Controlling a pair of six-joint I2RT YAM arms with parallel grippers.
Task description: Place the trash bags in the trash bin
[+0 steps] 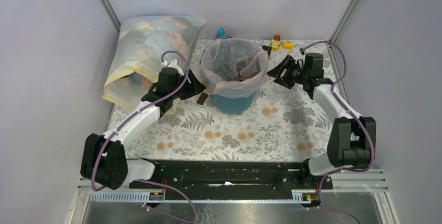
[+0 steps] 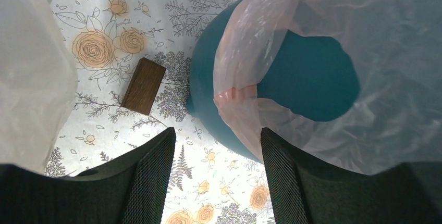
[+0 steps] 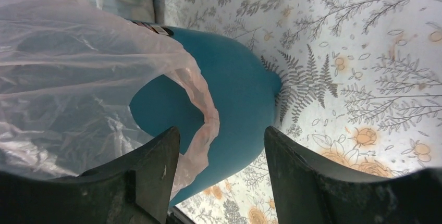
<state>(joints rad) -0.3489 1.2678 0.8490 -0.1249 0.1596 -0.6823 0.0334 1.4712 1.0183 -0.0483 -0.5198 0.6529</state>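
The teal-blue trash bin (image 1: 234, 101) stands upright at the middle back of the table. The pale-pink trash bag (image 1: 233, 63) lines it, its mouth open and its edge folded down over the rim. My left gripper (image 1: 197, 85) is open and empty just left of the bin. My right gripper (image 1: 274, 73) is open and empty just right of it. In the left wrist view the bin (image 2: 312, 78) and the bag's hem (image 2: 237, 95) lie ahead of my open gripper (image 2: 218, 138). In the right wrist view the bag's edge (image 3: 206, 125) hangs over the bin (image 3: 240, 94) beside my open gripper (image 3: 221, 135).
A large milky-yellow sack (image 1: 151, 52) with coloured contents lies at the back left, against my left arm. A small brown block (image 1: 203, 99) lies by the bin's left side, also in the left wrist view (image 2: 143, 85). Small coloured toys (image 1: 277, 43) and a blue piece (image 1: 221, 33) sit behind the bin.
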